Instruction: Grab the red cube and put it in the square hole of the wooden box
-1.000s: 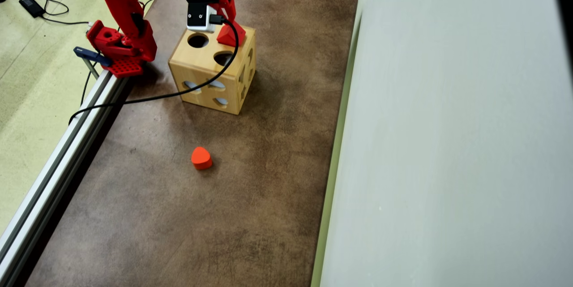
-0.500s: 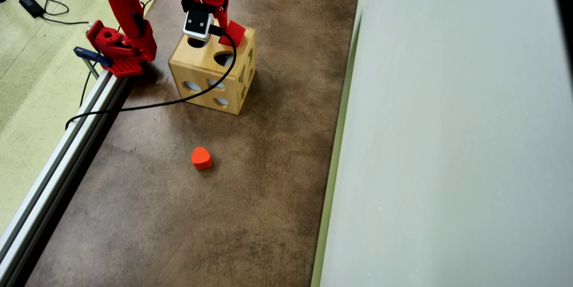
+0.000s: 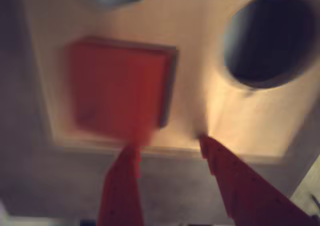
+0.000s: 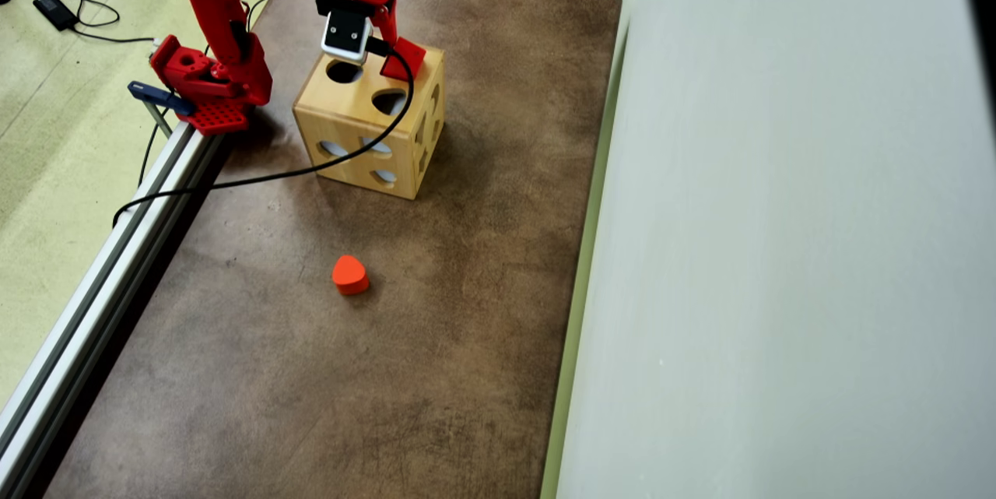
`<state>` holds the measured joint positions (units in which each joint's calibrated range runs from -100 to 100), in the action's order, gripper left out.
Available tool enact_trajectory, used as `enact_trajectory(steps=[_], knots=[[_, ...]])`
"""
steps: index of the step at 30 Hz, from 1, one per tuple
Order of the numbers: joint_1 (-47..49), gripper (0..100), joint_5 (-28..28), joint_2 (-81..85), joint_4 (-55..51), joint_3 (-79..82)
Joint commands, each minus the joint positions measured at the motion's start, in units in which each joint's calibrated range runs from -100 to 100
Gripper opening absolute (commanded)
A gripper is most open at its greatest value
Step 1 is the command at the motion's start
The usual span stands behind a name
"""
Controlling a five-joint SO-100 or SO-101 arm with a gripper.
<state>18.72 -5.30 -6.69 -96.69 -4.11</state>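
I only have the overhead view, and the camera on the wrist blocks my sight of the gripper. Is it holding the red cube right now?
Observer: No. In the wrist view the gripper is open, and the red cube lies beyond its fingertips, not between them.
Operator: Is the cube in the square hole?
Observer: It sits at the square hole, sticking up above the box top. A dark gap shows along the cube's right edge in that view, but blur hides how deep it has gone.
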Motion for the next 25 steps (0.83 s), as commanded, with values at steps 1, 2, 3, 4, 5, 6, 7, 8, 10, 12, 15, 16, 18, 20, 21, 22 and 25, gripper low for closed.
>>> enact_trajectory(steps=[1, 2, 3, 4, 5, 6, 7, 8, 10, 12, 15, 16, 18, 20, 21, 22, 25], knots=[[1.3, 10, 0.1, -7.5, -1.3, 6.2], [1.4, 3, 0.1, -7.5, -1.3, 6.3], [1.4, 0, 0.1, -7.5, -1.3, 6.3], [1.4, 0, 0.0, -7.4, -1.3, 6.1], [1.4, 2, 0.0, -7.4, -1.3, 6.0], [1.4, 4, 0.0, -7.4, -1.3, 5.9], [1.4, 4, -0.1, -7.4, -1.3, 6.0], [1.4, 4, -0.1, -6.8, -1.3, 6.0], [1.4, 3, 0.1, -3.1, -1.3, 5.6], [1.4, 2, 0.1, 4.3, -1.3, 5.5], [1.2, 2, 0.1, 19.7, -1.3, 5.5], [0.9, 2, 0.2, 25.2, -1.3, 5.5], [0.6, 2, 0.2, 36.1, -1.3, 5.5], [0.6, 2, 0.2, 46.6, -1.3, 6.3], [0.6, 2, 0.2, 51.0, -1.3, 6.5], [0.6, 2, 0.2, 54.9, -1.3, 6.5], [0.6, 2, 0.2, 64.7, -1.3, 6.6]])
